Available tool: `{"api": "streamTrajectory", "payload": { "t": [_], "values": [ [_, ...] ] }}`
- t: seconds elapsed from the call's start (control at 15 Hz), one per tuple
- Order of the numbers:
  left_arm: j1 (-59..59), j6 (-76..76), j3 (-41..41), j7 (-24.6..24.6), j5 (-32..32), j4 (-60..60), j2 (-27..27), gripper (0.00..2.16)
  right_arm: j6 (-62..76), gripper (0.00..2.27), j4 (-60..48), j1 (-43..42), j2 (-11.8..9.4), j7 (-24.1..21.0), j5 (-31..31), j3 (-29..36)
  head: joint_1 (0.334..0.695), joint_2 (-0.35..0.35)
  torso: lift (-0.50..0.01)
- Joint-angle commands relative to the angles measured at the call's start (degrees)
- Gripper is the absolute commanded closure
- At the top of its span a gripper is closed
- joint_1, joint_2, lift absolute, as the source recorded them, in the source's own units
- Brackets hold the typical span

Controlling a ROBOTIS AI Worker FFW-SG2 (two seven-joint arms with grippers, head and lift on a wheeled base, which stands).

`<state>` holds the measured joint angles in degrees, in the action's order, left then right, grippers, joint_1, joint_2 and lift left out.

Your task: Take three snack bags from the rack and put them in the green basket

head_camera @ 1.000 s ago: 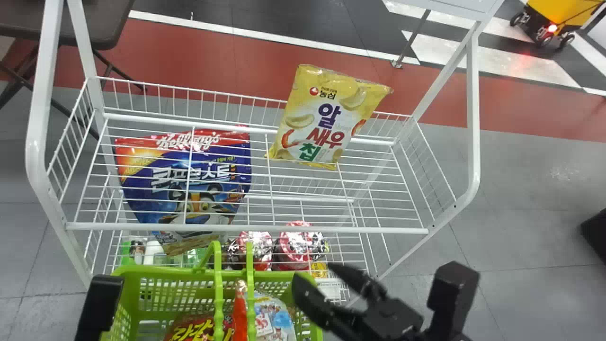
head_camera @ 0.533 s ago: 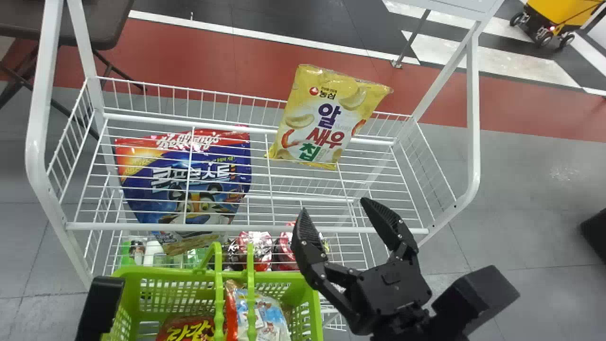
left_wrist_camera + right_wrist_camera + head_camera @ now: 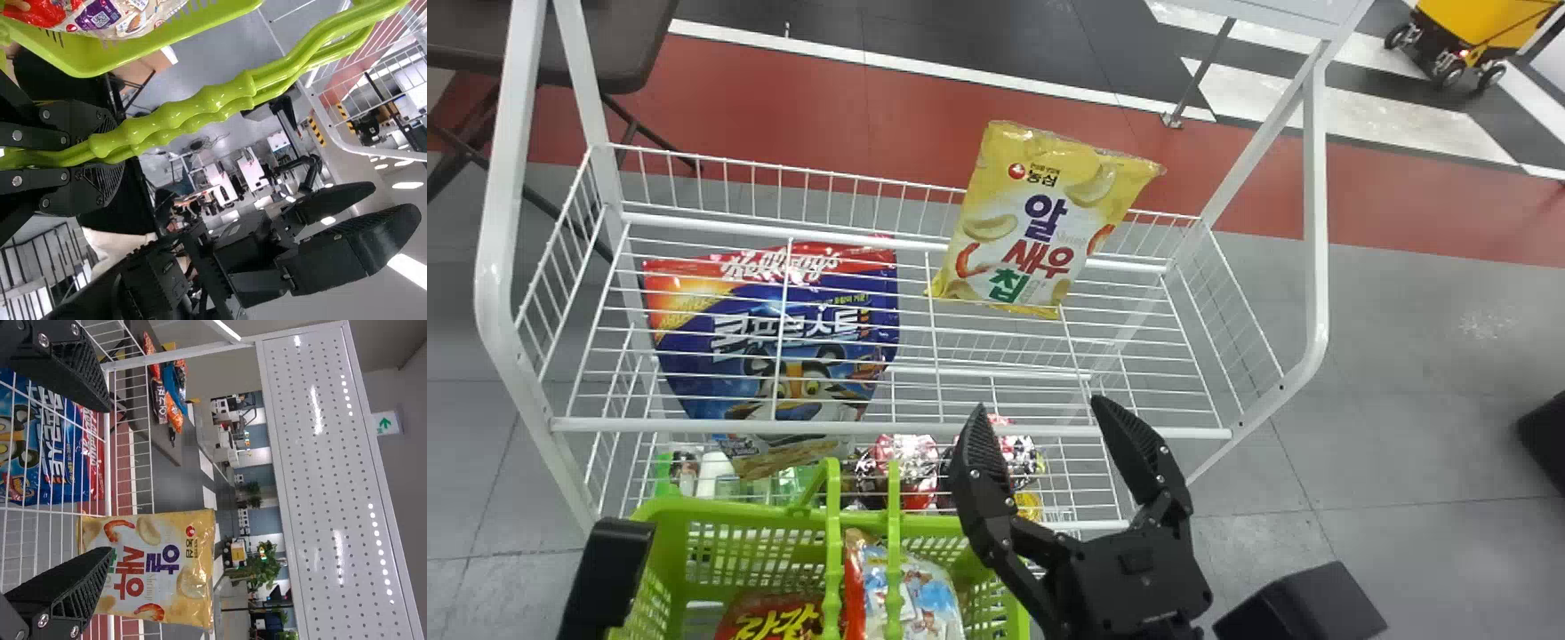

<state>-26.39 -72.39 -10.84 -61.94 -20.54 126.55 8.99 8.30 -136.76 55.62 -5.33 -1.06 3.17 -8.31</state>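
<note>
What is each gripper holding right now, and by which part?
The left gripper holds the green basket by its two handles, which lie together between its fingers. The right gripper holds nothing; its fingers stand open.

The right gripper (image 3: 1038, 407) has its two black fingers (image 3: 77, 577) wide apart, and the clock is told from it, with 12 straight ahead. At 1 o'clock, the yellow snack bag (image 3: 153, 570) stands upright on the white wire rack (image 3: 133, 360), and one finger covers a part of its edge. At 11 o'clock, a blue and red bag (image 3: 50, 447) is behind the wires. Farther at 11 is a dark table (image 3: 167, 450) with some bags (image 3: 175, 393). High up at 12 is a white panel (image 3: 327, 493) with small holes.
</note>
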Motion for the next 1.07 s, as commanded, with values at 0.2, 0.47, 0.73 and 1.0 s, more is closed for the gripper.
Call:
{"api": "streamTrajectory", "payload": {
  "t": [0.2,0.47,0.73,1.0],
  "values": [
    [-1.65,0.0,0.55,-0.11,-0.03,1.24,-0.02,1.84,0.18,0.06,0.71,0.02,0.06,-0.08,-0.27,0.75,0.695,-0.35,-0.013],
    [-3.06,1.06,1.17,-0.29,-0.03,2.38,-0.02,1.84,0.53,0.07,0.8,0.02,0.06,-0.08,-0.35,0.66,0.695,-0.35,-0.013],
    [-3.76,1.06,1.34,-0.55,0.06,2.74,-0.11,1.84,1.23,0.07,1.06,0.19,0.06,-0.08,-0.35,0.57,0.695,-0.35,-0.013],
    [-4.37,1.76,1.43,-0.55,0.06,3.18,-0.11,1.84,1.93,0.07,1.15,0.28,0.06,-0.08,-0.35,0.75,0.695,-0.35,-0.013]
  ]
}}
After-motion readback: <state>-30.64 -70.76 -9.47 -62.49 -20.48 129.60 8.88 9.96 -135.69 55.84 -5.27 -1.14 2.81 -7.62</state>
